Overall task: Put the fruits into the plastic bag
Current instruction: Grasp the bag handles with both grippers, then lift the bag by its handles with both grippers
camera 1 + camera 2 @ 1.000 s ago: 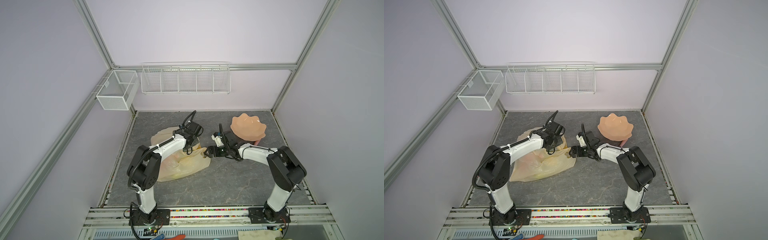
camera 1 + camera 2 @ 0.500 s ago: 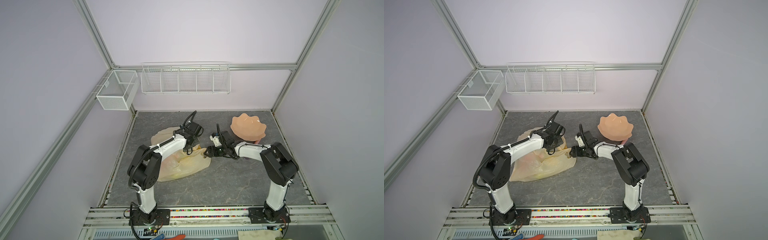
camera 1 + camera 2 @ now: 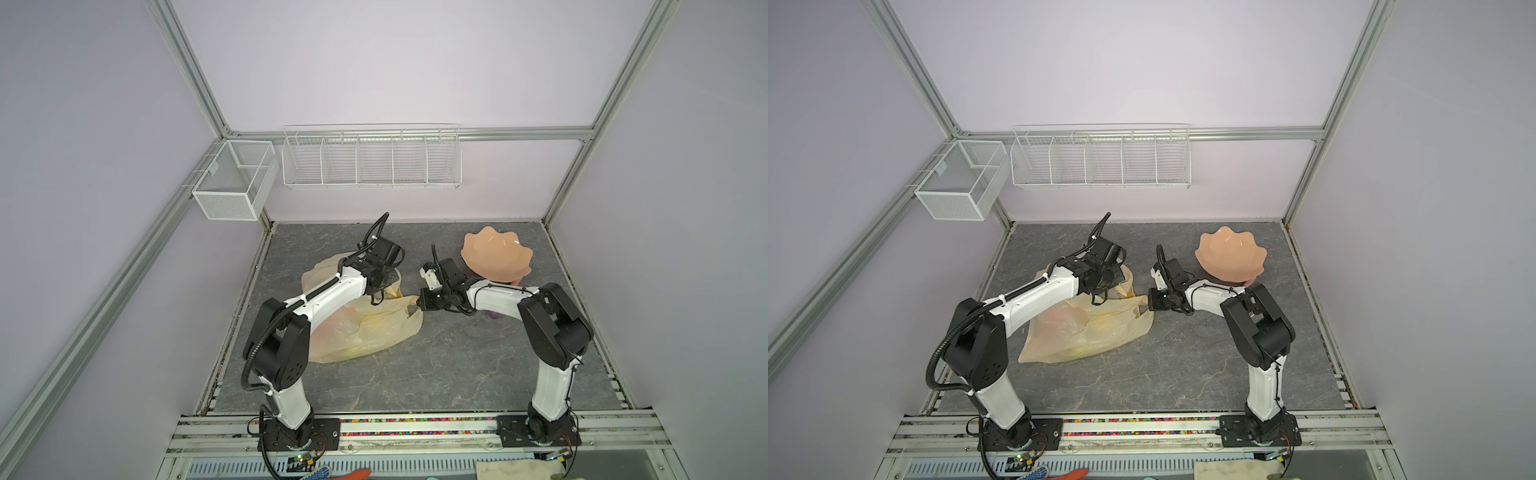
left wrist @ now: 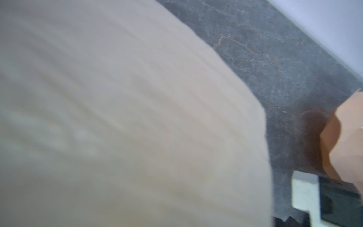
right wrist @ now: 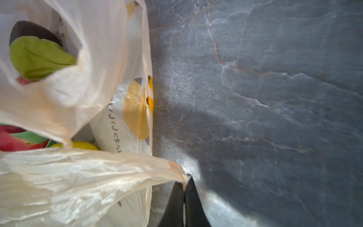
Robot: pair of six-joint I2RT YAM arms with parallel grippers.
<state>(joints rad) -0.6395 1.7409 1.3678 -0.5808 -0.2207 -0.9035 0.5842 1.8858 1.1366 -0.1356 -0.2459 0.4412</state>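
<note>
Counted one plastic bag (image 3: 365, 328), slumped on the tabletop (image 3: 457, 365) left of centre. Found right end effector (image 5: 184, 182) pinched tight on a bag handle tip. Made out four fruits inside: dark round one (image 5: 31, 31), green pear (image 5: 39, 57), dragon fruit (image 5: 13, 141), yellow citrus (image 5: 82, 145), each partly covered. Judged left end effector (image 3: 382, 286) closed at the bag's mouth; any hold hidden behind blurred film.

Bag (image 4: 117, 118) blurring across the left wrist view, dish (image 4: 349, 137) being cut off at that view's edge, left gripper (image 3: 381, 286) hiding behind its own wrist, fruits (image 5: 39, 55) showing only partly through the bag mouth, scoop (image 3: 495, 316) lying mostly under the right arm.
</note>
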